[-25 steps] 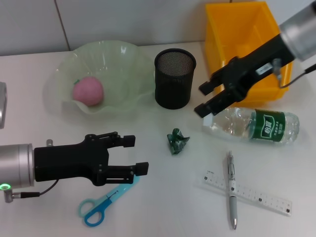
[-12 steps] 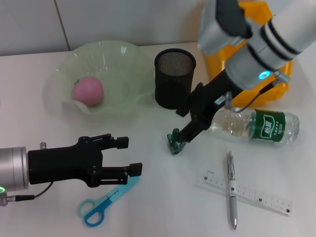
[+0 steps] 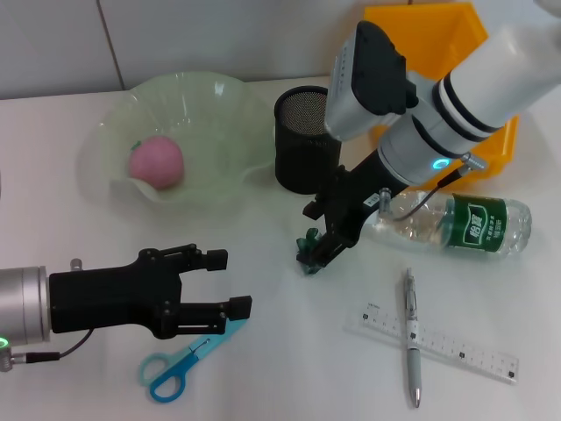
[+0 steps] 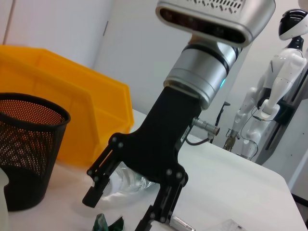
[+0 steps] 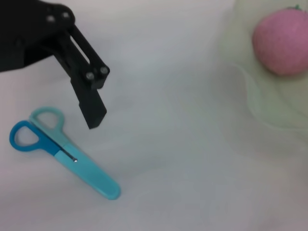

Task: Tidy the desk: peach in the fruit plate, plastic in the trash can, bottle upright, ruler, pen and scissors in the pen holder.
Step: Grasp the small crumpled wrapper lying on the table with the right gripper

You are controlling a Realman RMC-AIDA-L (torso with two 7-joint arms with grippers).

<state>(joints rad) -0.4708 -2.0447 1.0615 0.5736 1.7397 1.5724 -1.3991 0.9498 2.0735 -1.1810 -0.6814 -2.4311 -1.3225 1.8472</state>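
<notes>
My right gripper (image 3: 309, 235) is open and low over the crumpled green plastic (image 3: 307, 256), one finger on each side; the left wrist view shows the plastic (image 4: 109, 224) between its open fingers (image 4: 95, 191). My left gripper (image 3: 231, 281) hovers open well above the table near the blue scissors (image 3: 188, 357). The pink peach (image 3: 156, 162) lies in the pale green fruit plate (image 3: 223, 105). The bottle (image 3: 460, 224) lies on its side near the yellow trash can (image 3: 421, 53). The pen (image 3: 411, 338) lies across the ruler (image 3: 456, 348). The black mesh pen holder (image 3: 299, 149) stands behind my right gripper.
The right arm's white body hangs over the pen holder and the trash can's front. The right wrist view shows the scissors (image 5: 62, 155), a left finger (image 5: 90, 107) and the peach (image 5: 283, 44). A white humanoid (image 4: 276, 77) stands far behind the table.
My right arm has swung from above the bottle down and left to the plastic, its fingers now straddling it. My left gripper has drifted slightly back towards the left edge.
</notes>
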